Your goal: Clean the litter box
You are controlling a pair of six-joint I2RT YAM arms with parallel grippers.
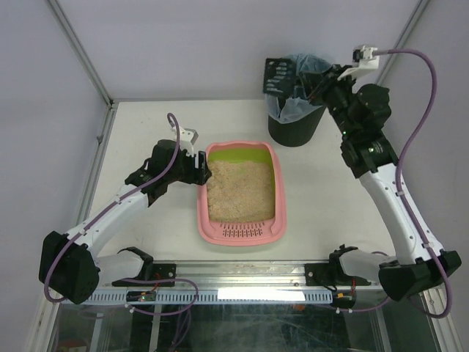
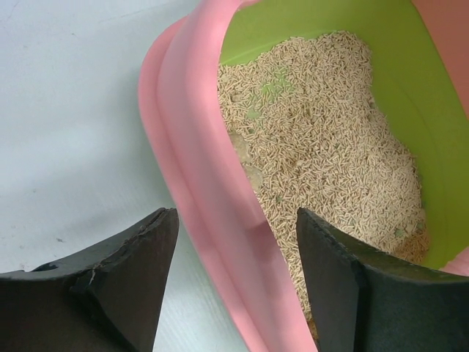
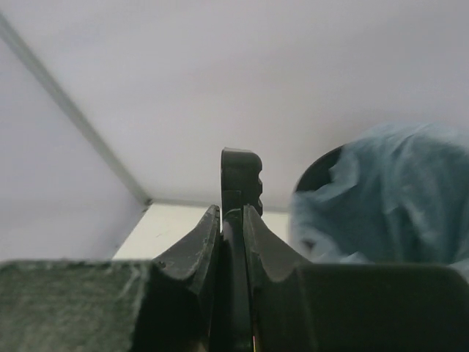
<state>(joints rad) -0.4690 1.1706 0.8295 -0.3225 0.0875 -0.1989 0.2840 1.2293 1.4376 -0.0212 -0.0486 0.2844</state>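
Black-fingered, your left tool [image 2: 234, 220] stands open astride the left wall of the litter box [image 1: 242, 233], one finger outside over the white worktop [image 1: 146, 132], the other inside above the beige litter, gripping nothing. You have the box at mid-worktop, its long axis running near to far: the slotted rim end points toward the arm bases, the lime-green end away. Farther right and back, your right tool [image 3: 233, 218] is clamped tight on the handle of the black scoop [image 1: 279, 76], held by the left edge of the black bin [image 1: 297, 128] with its bluish bag [image 1: 302, 103]
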